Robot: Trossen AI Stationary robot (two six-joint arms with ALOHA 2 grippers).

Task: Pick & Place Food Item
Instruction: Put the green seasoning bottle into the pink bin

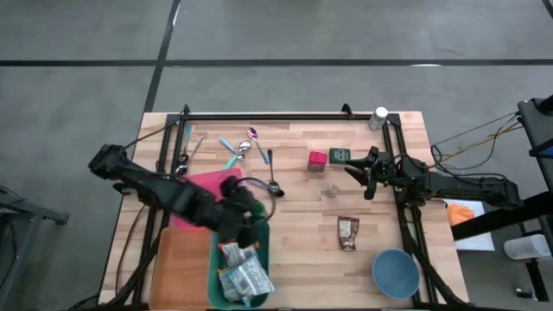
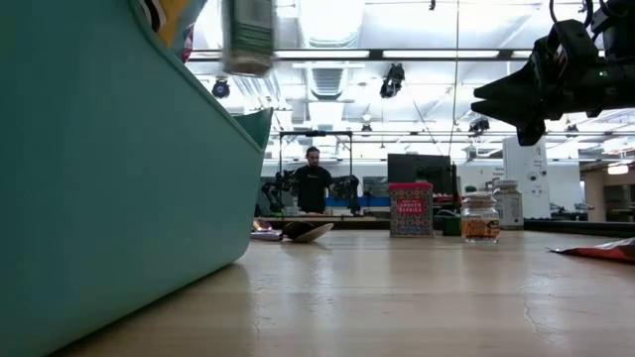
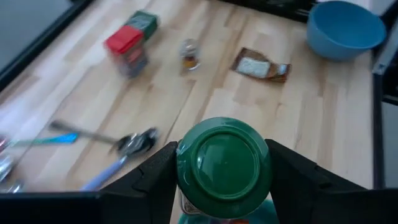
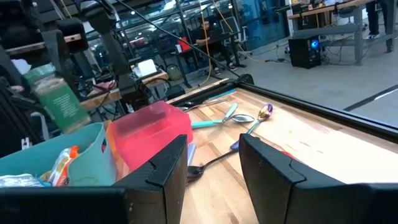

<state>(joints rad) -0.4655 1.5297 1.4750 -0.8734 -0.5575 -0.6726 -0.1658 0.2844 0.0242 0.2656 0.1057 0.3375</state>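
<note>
Above the teal bin [image 1: 263,250] at the table's near-left, the left gripper [image 1: 244,218] holds a green-lidded shaker jar [image 3: 224,163] — fingers [image 3: 155,171] pressed against either side of the lid, the jar hanging over packets [image 1: 242,281] already lying in the bin. Just beside the bin sit a pink container [image 1: 203,186] and an orange tray [image 1: 177,268]; beyond them, toward the table's far side, spoons [image 1: 259,155] lie scattered on the wood.

To place the jar well, it should probably go lower into the bin, clear of the rim, before the fingers part, so it settles among the packets rather than tipping off them. How far the jar's base hangs above the packets is hard to judge from overhead.

Mid-table stand a red box [image 1: 318,160], a dark green box [image 1: 339,155] and a small glass jar [image 1: 331,190], with a foil snack packet [image 1: 347,232] nearer the front edge. None of these is near the left gripper.

Further right, the right gripper [image 1: 363,174] waits above the table near the green box — its fingers [image 4: 163,168] apart with nothing between them. A blue bowl [image 1: 397,273] sits at the near-right corner.
</note>
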